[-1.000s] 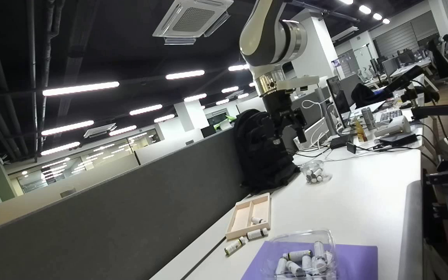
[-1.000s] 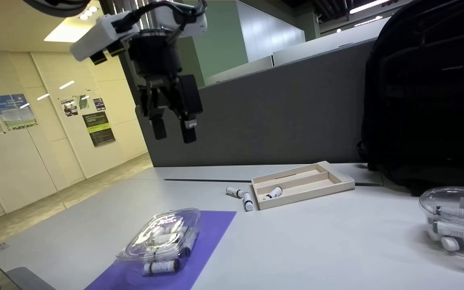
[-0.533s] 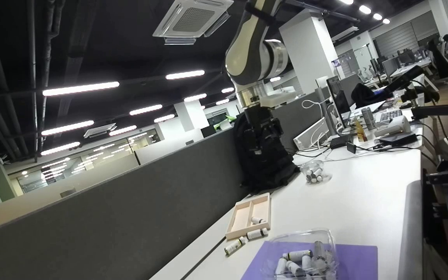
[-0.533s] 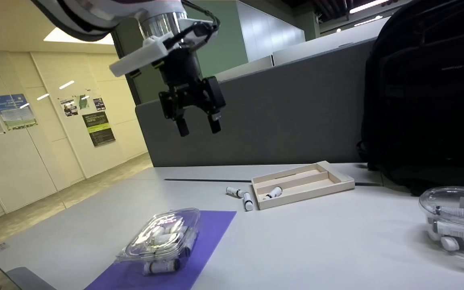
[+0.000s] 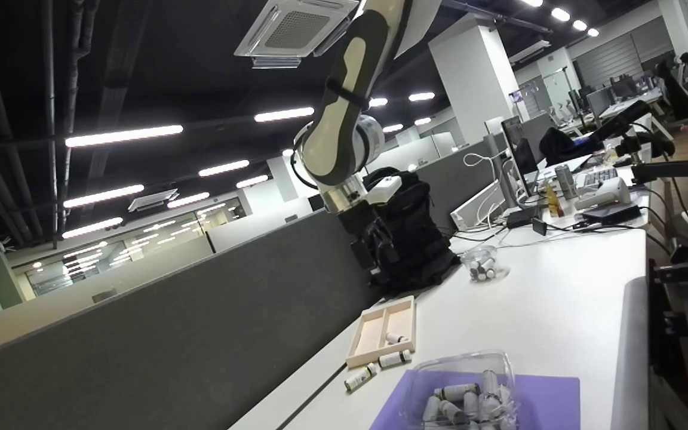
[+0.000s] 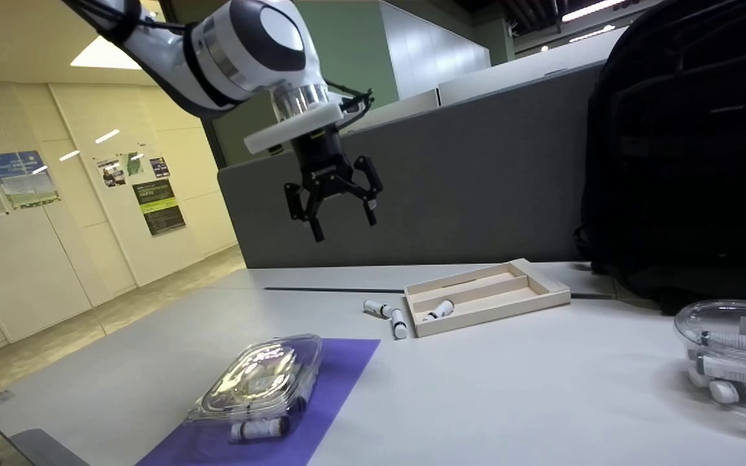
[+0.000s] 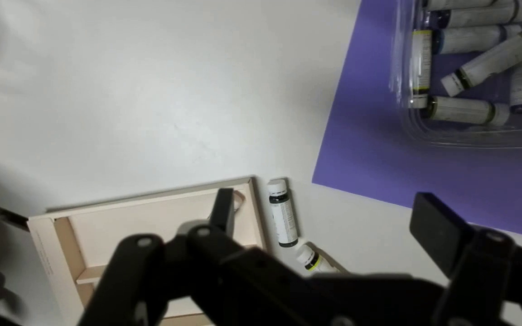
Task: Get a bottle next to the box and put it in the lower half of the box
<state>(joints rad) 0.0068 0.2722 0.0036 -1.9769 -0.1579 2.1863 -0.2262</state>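
The shallow tan box (image 6: 496, 315) lies on the table by the partition and also shows in an exterior view (image 5: 369, 358) and the wrist view (image 7: 129, 226). One bottle (image 6: 439, 309) lies in its nearer compartment. A white-labelled bottle (image 7: 283, 215) lies just outside its short end, apart from the wall. A yellow-banded bottle (image 7: 317, 260) lies beside that one, its lower part hidden by the gripper in the wrist view. Both show in both exterior views. My gripper (image 6: 344, 230) is open, empty and well above the table; in the wrist view (image 7: 329, 222) its fingers are wide apart.
A clear container (image 7: 478, 138) with several bottles stands on the purple sheet (image 6: 340, 382). A clear round tub (image 6: 735, 317) with more bottles stands on the table. A black backpack (image 6: 690, 162) stands on the table against a grey partition (image 6: 476, 181).
My gripper has moved across toward the partition and the box end, and it has turned, its fingers still wide open. The box and bottles have not moved.
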